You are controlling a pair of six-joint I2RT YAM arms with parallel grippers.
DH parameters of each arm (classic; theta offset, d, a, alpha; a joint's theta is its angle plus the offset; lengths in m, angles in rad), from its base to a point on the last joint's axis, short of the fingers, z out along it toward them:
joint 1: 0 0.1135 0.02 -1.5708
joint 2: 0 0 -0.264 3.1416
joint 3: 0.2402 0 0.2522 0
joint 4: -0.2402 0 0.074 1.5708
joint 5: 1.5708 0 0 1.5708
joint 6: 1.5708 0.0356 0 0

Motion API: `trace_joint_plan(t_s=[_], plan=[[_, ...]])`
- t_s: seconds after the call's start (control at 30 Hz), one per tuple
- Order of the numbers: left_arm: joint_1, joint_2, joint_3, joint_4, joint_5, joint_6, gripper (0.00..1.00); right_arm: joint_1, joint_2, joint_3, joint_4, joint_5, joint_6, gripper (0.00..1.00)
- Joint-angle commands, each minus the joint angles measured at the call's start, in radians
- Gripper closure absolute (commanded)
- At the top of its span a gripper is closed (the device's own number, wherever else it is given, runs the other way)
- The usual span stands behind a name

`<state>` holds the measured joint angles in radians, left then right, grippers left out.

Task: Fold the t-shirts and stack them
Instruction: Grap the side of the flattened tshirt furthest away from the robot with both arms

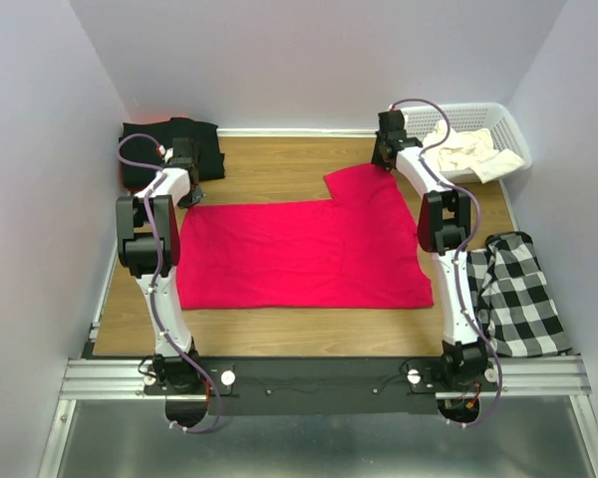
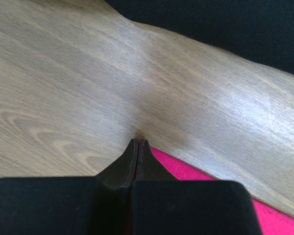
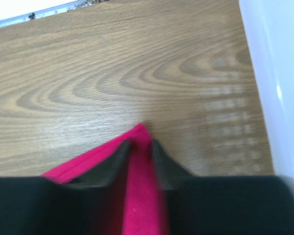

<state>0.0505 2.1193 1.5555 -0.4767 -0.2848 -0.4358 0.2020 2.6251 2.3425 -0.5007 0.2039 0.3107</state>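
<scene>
The folded black cotton t-shirt (image 1: 169, 144) sits in the far-left corner of the wood-grain worktop (image 1: 269, 164). Just beside it, the left tool (image 2: 138, 143) is fully closed at a far corner of the flat crimson-red jersey t-shirt (image 1: 299, 249); whether cloth is pinched I cannot tell. The shirt looks light, limp and thin, best taken by corners or hems. The right tool (image 3: 140, 143) stands part-open astride its far-right corner. The crumpled cream-white t-shirt (image 1: 463, 154) lies in the white plastic lattice basket (image 1: 513, 134).
</scene>
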Motion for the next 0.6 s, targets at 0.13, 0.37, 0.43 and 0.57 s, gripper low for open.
trace_joint_plan(t_s=[0.13,0.37,0.43,0.57], plan=[[0.006,0.06,-0.011,-0.06,0.041,0.002,1.0,-0.013,0.041,-0.022,-0.068,0.009,0.016,0.97],[0.006,0.033,0.02,-0.054,0.042,0.012,1.0,-0.013,-0.019,0.012,-0.068,0.074,0.002,0.99],[0.006,0.021,0.038,-0.054,0.044,0.014,1.0,-0.015,-0.048,0.017,-0.068,0.08,-0.001,0.99],[0.006,-0.019,0.064,-0.054,0.056,0.017,1.0,-0.016,-0.102,0.012,-0.068,0.083,-0.005,0.99]])
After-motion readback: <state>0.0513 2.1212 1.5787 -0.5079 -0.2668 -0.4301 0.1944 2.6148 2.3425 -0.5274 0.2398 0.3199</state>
